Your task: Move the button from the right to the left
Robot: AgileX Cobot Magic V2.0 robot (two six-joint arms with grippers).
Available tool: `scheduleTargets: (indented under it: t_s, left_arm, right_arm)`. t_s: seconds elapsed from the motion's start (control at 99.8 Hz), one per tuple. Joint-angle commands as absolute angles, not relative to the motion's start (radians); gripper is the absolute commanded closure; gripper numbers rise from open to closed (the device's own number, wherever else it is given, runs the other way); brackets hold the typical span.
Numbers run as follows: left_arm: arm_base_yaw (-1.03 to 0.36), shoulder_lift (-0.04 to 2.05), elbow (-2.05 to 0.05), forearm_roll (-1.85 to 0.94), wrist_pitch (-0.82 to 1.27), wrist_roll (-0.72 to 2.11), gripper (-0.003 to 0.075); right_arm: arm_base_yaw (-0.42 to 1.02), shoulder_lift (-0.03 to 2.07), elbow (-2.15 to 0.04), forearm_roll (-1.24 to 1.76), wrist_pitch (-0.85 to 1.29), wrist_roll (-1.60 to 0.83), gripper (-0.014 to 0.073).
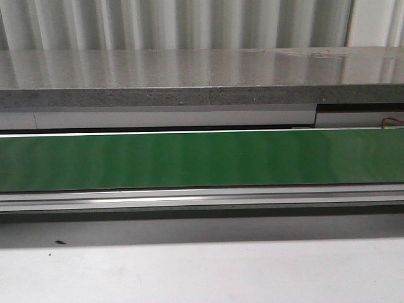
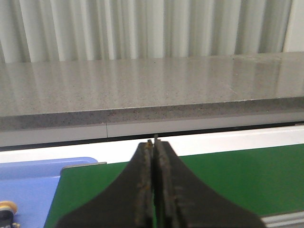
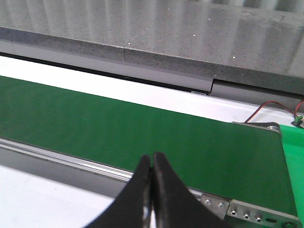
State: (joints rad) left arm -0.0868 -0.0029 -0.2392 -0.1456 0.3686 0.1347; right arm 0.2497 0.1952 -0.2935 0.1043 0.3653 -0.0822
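A small object with a pale yellow round cap over a dark collar (image 2: 6, 208) shows at the edge of the left wrist view, lying in a blue tray (image 2: 33, 175); it looks like a button, mostly cut off. No button shows in the front or right wrist views. My left gripper (image 2: 154, 142) is shut and empty, over the left end of the green conveyor belt (image 2: 228, 175). My right gripper (image 3: 152, 156) is shut and empty, over the near rail of the belt (image 3: 118, 128) near its right end. Neither gripper shows in the front view.
The green belt (image 1: 202, 158) runs across the front view, with a metal rail (image 1: 202, 199) in front and a grey stone counter (image 1: 189, 76) behind. A white table (image 1: 202, 271) lies nearest. Red and black wires (image 3: 266, 110) and a green surface (image 3: 294, 161) sit past the belt's right end.
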Motion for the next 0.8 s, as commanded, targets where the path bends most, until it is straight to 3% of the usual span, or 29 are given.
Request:
scheduleTargets:
  t_s: [0.0,0.18,0.591,0.792]
  left_arm:
    - [-0.090,-0.030,-0.234,-0.151,0.282,0.136,0.0741]
    - [-0.090,-0.030,-0.200,-0.149,0.273,0.136,0.0741]
    - [-0.087,-0.035,0.042,0.015,0.046,0.024,0.0741]
    - [-0.087,-0.035,0.042,0.015,0.093,0.024,0.0741]
  right_arm:
    - [0.252,0.204,-0.320,0.103,0.292,-0.091,0.0662]
    - [0.252,0.205,-0.320,0.103,0.294,-0.091,0.0662]
    - [0.252,0.205,-0.320,0.103,0.294,-0.091,0.0662]
    - [0.252,0.205,-0.320,0.103,0.295,-0.091,0.0662]
